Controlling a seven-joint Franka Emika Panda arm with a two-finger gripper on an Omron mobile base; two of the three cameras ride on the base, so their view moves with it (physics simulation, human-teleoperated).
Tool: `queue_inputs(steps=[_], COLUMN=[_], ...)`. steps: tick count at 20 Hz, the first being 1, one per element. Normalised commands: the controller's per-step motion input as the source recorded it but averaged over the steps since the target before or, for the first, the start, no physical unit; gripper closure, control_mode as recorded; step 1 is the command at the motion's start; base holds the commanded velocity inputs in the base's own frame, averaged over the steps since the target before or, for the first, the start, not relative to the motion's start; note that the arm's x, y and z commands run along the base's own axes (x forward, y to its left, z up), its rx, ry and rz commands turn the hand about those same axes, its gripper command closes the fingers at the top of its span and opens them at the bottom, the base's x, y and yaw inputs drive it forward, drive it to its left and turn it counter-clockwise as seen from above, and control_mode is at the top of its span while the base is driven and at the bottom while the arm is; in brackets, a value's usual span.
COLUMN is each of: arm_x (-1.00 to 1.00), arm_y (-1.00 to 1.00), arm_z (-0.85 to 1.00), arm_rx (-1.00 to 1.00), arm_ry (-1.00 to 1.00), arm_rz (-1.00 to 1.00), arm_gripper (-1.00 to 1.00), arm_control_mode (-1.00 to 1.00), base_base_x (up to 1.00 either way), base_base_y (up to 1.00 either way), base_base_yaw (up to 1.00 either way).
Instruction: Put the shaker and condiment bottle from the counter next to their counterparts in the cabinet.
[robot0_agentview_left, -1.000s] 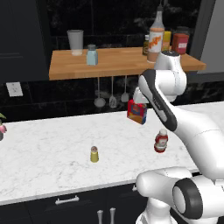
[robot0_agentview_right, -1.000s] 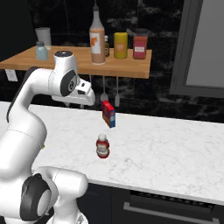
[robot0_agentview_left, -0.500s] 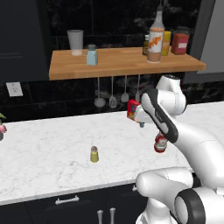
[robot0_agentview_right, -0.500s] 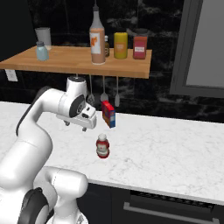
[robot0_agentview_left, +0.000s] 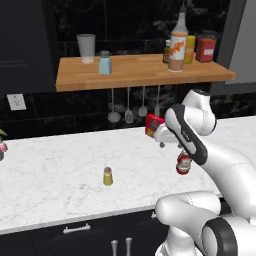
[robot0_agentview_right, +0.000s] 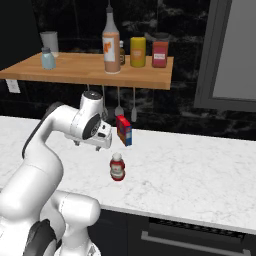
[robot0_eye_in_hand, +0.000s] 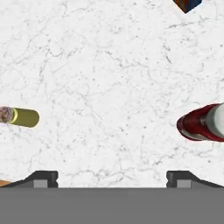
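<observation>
The yellow-green shaker (robot0_agentview_left: 107, 176) stands alone on the white marble counter (robot0_agentview_left: 55, 175). The red condiment bottle (robot0_agentview_left: 183, 164) stands further right, partly behind my forearm. My gripper (robot0_agentview_left: 162, 142) hangs above the counter between the two, pointing down. In the hand view the gripper (robot0_eye_in_hand: 113, 179) is open with nothing between its fingertips (robot0_eye_in_hand: 42, 177); the shaker (robot0_eye_in_hand: 22, 117) lies to the left and the bottle (robot0_eye_in_hand: 202, 123) to the right. On the cabinet shelf (robot0_agentview_left: 140, 71) stand the pale blue shaker (robot0_agentview_left: 105, 63) and the tall orange-labelled bottle (robot0_agentview_left: 177, 42). From the right, the bottle (robot0_agentview_right: 117, 167) stands just below the gripper (robot0_agentview_right: 102, 146).
A red and blue box (robot0_agentview_right: 124, 130) stands on the counter just behind my hand. A glass (robot0_agentview_left: 86, 48) and several jars (robot0_agentview_left: 205, 48) also occupy the shelf. Utensils (robot0_agentview_left: 127, 107) hang under it. Open marble stretches left of the shaker.
The arm has folded down from near the shelf to just above the counter. The jaws have spread wide. Shaker and bottle have not moved.
</observation>
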Motion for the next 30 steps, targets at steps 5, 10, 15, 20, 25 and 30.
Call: queue_inputs(steps=[5, 10, 15, 20, 25, 30], arm_x=[0.26, -0.03, 0.22, 0.28, 0.13, -0.36], arm_y=[-0.06, 0.00, -0.03, 0.00, -0.06, -0.27], arm_z=[0.29, -0.11, -0.14, 0.13, 0.13, 0.00], arm_rx=[0.09, 0.06, 0.09, 0.09, 0.11, 0.28], arm_ry=[-0.11, 0.00, -0.04, -0.15, -0.20, -0.33], arm_rz=[0.07, 0.24, 0.42, 0.44, 0.39, 0.19], arm_gripper=[-1.00, -1.00, -1.00, -1.00, -1.00, -1.00], arm_control_mode=[-1.00, -1.00, -1.00, -1.00, -1.00, -1.00], base_base_x=[0.00, 0.00, 0.00, 0.00, 0.00, 0.00], base_base_y=[0.00, 0.00, 0.00, 0.00, 0.00, 0.00], base_base_yaw=[0.00, 0.00, 0.00, 0.00, 0.00, 0.00])
